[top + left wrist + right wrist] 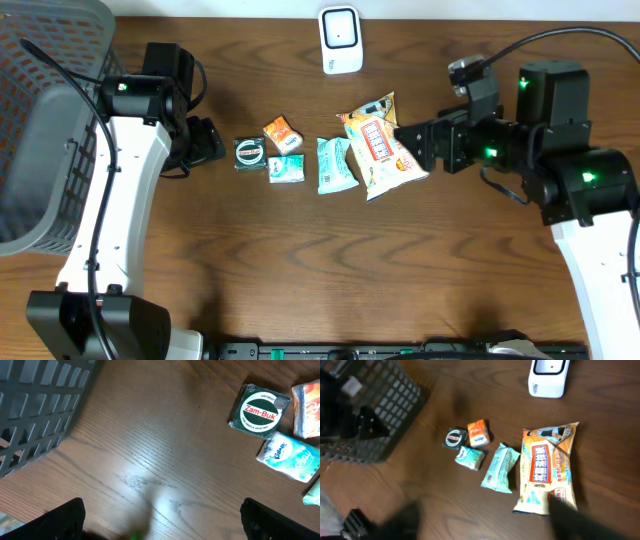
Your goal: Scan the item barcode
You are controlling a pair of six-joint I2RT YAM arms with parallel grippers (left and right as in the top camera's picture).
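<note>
Your right pincer [404, 140] sat half-open, empty, well clear of the snack bag [378, 145]. Your left pincer [160, 527] gaped, empty. A thin edge grip could've let that slick bag slip.

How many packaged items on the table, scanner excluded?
5, in a row mid-table: Zam-Buk tin, orange packet, Kleenex pack, teal pack, large snack bag. None looks hidden under another.

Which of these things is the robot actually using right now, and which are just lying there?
In the job, likely: white scanner, snack bag, right hand.
Lying about: Zam-Buk tin, tissue pack, orange packet, teal pouch, grey basket.
</note>
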